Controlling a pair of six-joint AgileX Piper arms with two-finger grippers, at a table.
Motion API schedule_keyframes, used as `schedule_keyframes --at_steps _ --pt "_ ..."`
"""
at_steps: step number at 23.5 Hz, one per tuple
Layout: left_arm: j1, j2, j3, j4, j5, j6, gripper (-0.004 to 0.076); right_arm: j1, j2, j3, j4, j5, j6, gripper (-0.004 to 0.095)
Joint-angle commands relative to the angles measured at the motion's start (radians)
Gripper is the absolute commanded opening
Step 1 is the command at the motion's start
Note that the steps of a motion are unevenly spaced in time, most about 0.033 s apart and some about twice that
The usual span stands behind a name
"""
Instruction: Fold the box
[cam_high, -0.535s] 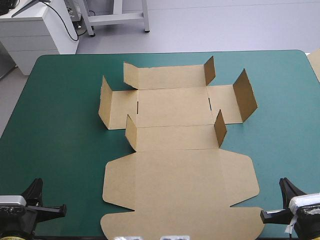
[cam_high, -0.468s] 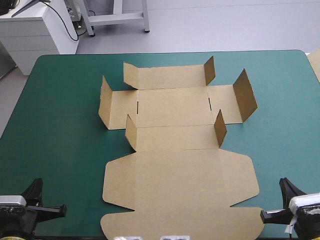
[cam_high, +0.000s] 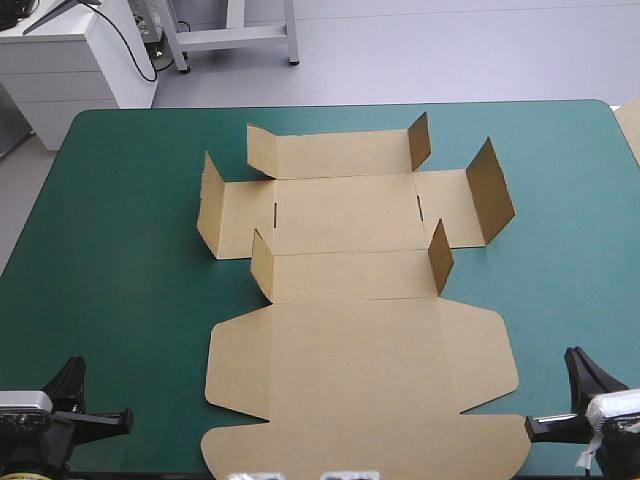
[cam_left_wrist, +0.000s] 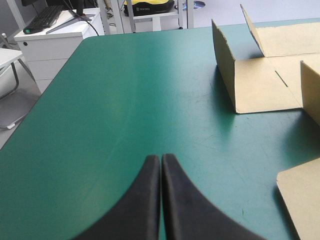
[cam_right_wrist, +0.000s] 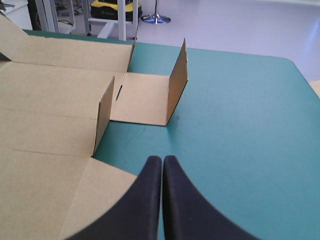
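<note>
Jaws meet on left gripper (cam_left_wrist: 161, 158), right gripper (cam_right_wrist: 163, 159); one box (cam_high: 345, 215).

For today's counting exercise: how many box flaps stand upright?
6 on the box: far-left flap, far-right flap, left end flap, right end flap, middle-left flap, middle-right flap. None seems hidden.

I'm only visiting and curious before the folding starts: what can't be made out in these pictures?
- High view: the box's nearest flap runs off the picture's bottom edge.
- Left pincer and right pincer: in the high view, partly cut off at the bottom corners.
- Left wrist view: most of the box lies outside the picture.
- Pale sheet at the table's right edge: cut off by the picture's edge, so unidentifiable.
</note>
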Motion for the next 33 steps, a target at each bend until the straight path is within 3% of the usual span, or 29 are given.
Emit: schedule_keyframes --at_steps 1,6,12,21,24,29,33 --pt "-0.007 -0.006 -0.021 -0.003 -0.077 0.0 -0.0008 0.005 0.035 -0.073 -0.005 -0.093 -0.007 -0.0002" --pt "-0.007 -0.006 -0.021 -0.003 -0.077 0.0 -0.0008 0.005 0.197 -0.187 0.051 -0.043 -0.031 -0.0002" --pt "-0.007 -0.006 -0.021 -0.003 -0.077 0.0 -0.0008 0.005 0.417 -0.363 0.262 -0.016 -0.25 -0.0001" --pt "-0.007 -0.006 -0.021 -0.003 -0.077 0.0 -0.0008 0.005 0.855 -0.641 0.386 0.074 -0.243 0.0001" --pt "-0.007 -0.006 -0.021 -0.003 -0.077 0.0 -0.0008 0.015 0.994 -0.721 0.355 0.106 -0.217 0.0003" --pt "-0.007 -0.006 -0.021 -0.003 -0.077 0.0 -0.0008 0.161 1.197 -0.838 -0.003 0.136 0.057 0.0003" --pt "-0.007 -0.006 -0.021 -0.003 -0.077 0.0 -0.0008 0.241 1.335 -0.909 -0.032 0.174 0.077 0.0003"
